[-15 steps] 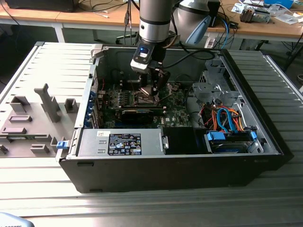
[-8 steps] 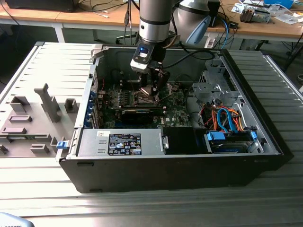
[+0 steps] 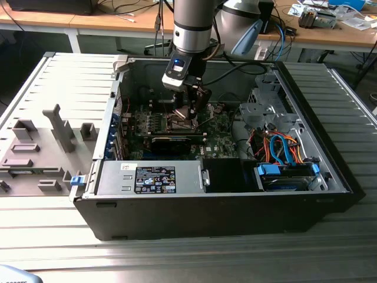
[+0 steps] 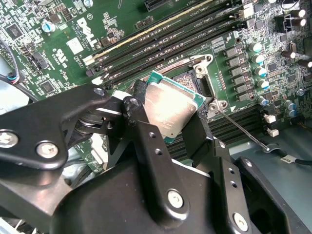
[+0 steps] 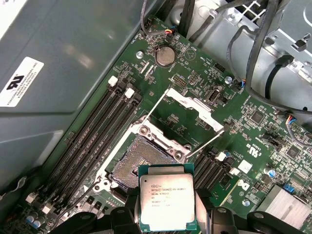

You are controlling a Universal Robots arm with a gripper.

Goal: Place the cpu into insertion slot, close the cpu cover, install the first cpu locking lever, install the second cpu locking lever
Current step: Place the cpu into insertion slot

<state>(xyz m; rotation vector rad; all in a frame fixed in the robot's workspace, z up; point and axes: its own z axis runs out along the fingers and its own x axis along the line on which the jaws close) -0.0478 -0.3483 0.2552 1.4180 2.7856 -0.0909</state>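
**A:** While the grey robot arm (image 3: 192,26) reaches into the open black computer case (image 3: 235,206), which step do we log?

**B:** Step one, placing, by my reading. Exterior view: jaws hang over the green motherboard (image 3: 221,132), and the orange and blue cables (image 3: 283,147) lie well apart.

**A:** Second wrist view?

**B:** Jaws pinch the small square silver-topped cpu (image 4: 168,109) by opposite edges. The thin wire locking lever (image 4: 241,129) lies unlatched nearby.

**A:** First wrist view?

**B:** The dark square insertion slot (image 5: 139,163) is bare and the cpu is just beside it, unseated. The silver frame cpu cover (image 5: 195,105) stands open. Seating likely calls for centring and levelling. The long black memory slots (image 5: 92,141) crowd one side.
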